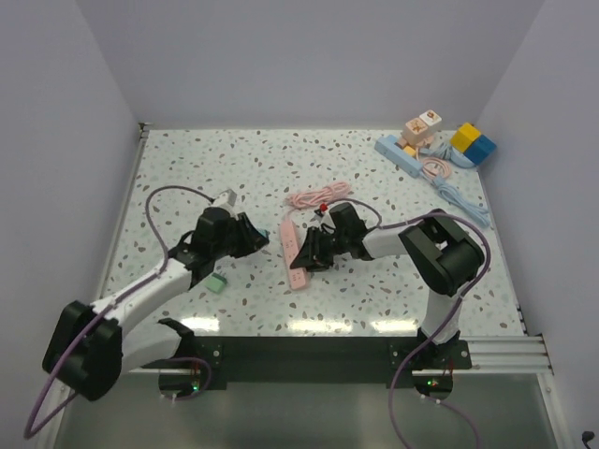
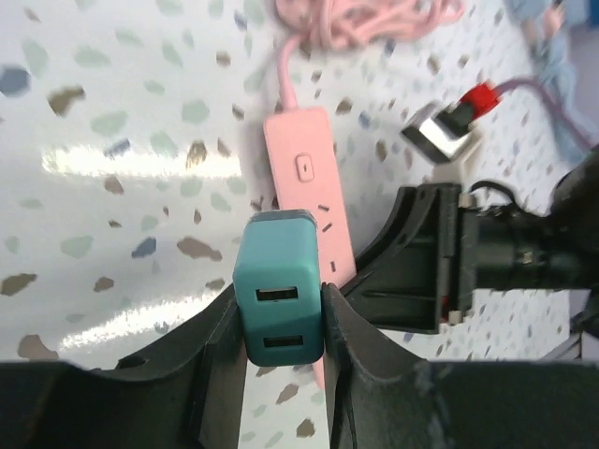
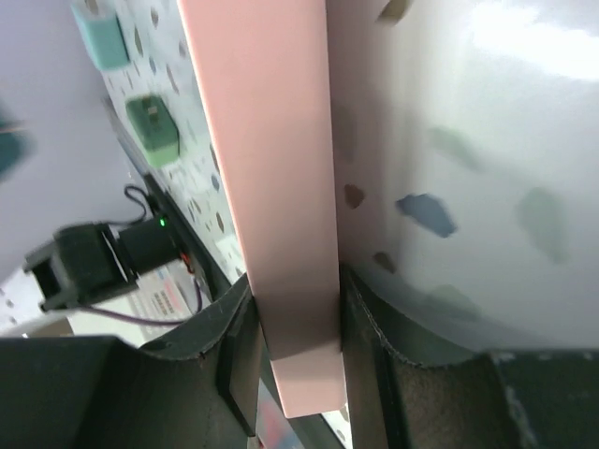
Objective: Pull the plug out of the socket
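1. Plug (image 2: 278, 299): a teal, boxy USB charger with rounded corners. Two ports are stacked on the face turned toward the left wrist camera, and a darker grey band runs along its far edge. It sits between the fingers of the left pincer (image 1: 251, 236), which is clamped on its two flanks.
2. The socket is a long, flat pink power strip (image 2: 304, 178) lying on the speckled counter (image 1: 234, 168). It has a small button toward its cable end, and its pink cable (image 1: 314, 198) lies in loose loops beyond. In the left wrist view the plug is held in the air, clear of the strip.
3. The right pincer (image 3: 295, 309) is clamped across the strip's width; in the right wrist view the pink body fills the gap between its fingers.
4. As I judge it, the step in hand is carrying the freed plug away, with one arm bracing the strip and the other gripping the plug. The plug is out of the socket: the top view shows it off to the side of the strip.
5. The next move calls for setting the plug down on the counter, away from the strip. The right pincer can let go of the strip.
6. The plug's sides look smooth, so a slipping grip is the likely fault.
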